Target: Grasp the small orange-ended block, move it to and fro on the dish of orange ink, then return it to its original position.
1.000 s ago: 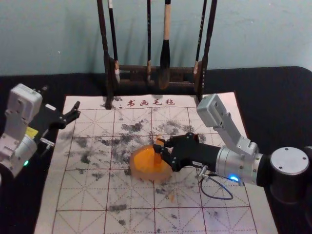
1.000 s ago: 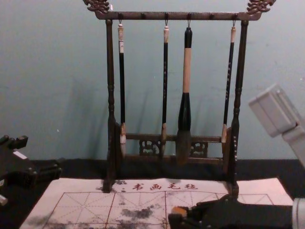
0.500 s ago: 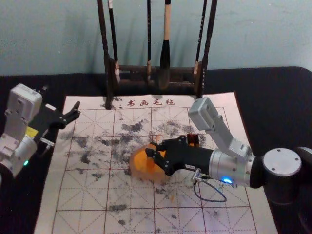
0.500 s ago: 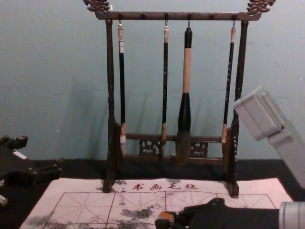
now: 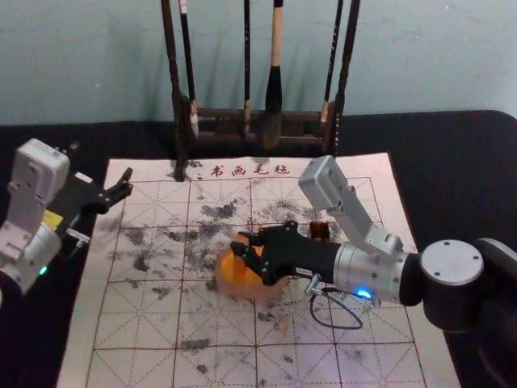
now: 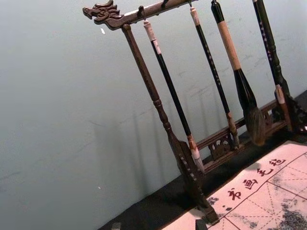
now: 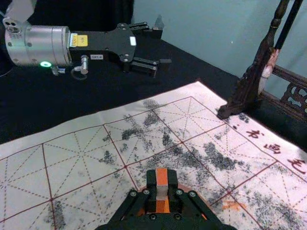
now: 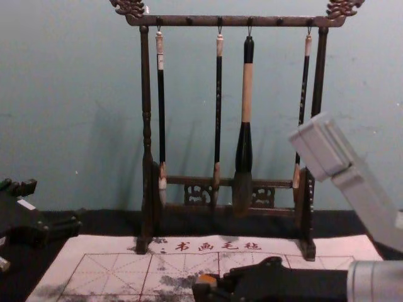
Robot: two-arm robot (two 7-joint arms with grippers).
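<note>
In the head view my right gripper (image 5: 241,249) is over the left part of the round orange ink dish (image 5: 245,292), shut on the small block (image 5: 239,264). In the right wrist view the block (image 7: 162,184), orange with a pale band, stands between the fingertips of my right gripper (image 7: 162,180), with a little of the dish behind it. The block's orange end (image 8: 206,279) shows in the chest view. Whether its lower end touches the ink I cannot tell. My left gripper (image 5: 127,183) is parked open beyond the mat's left edge; its tips edge into the left wrist view (image 6: 158,225).
A wooden rack (image 5: 182,133) with several hanging brushes stands at the mat's far edge. The ink-stained gridded mat (image 5: 137,323) lies on black cloth. A small dark reddish object (image 5: 320,232) sits just behind my right gripper's body.
My right gripper has moved left across the dish, carrying the block along. The left arm has stayed still.
</note>
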